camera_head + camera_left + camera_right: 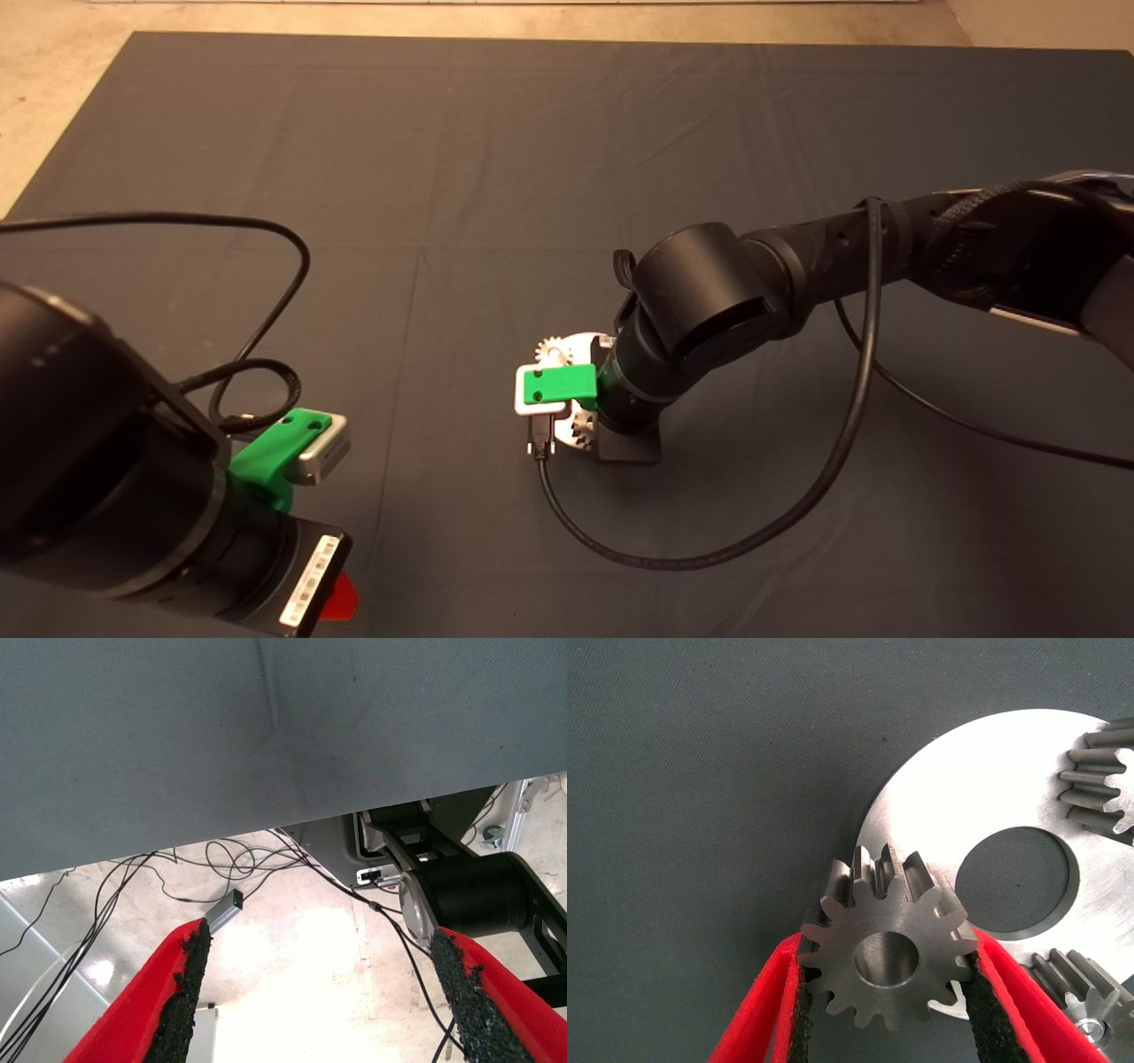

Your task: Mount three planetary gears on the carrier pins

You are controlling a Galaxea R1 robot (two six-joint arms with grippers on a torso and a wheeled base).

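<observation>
At the mat's lower left corner, our left gripper (341, 595) waits with fingers spread wide and nothing between them; its wrist camera looks past the mat's (266, 735) edge to cables and a stand on the floor beyond. We see open dark cloth between that arm and the work, with one loose cable (266, 292) curling across it.

Moving right to the middle of the mat, we find the white disc (992, 806) lying flat under our right arm. Two gears already sit on it: one (1103, 775) near the far rim, another (1085, 992) just beside our grip, with a pin end showing in its bore. In the overhead view, teeth peek out on either side of the green wrist mount: one gear at the disc's far edge (551, 346) and one at its near edge (582, 431).

Our right gripper (888, 970) is clamped on the third gear (886, 952), pads pressing its teeth from both sides, held over the disc's rim next to the centre hole (1014, 879). We cannot see the last pin, hidden beneath the gear if it is there at all.

By our reckoning two of three gears are mounted, and the last must be seated. Room is tight: neighbouring teeth lie close, while bare mat stretches freely outward.
</observation>
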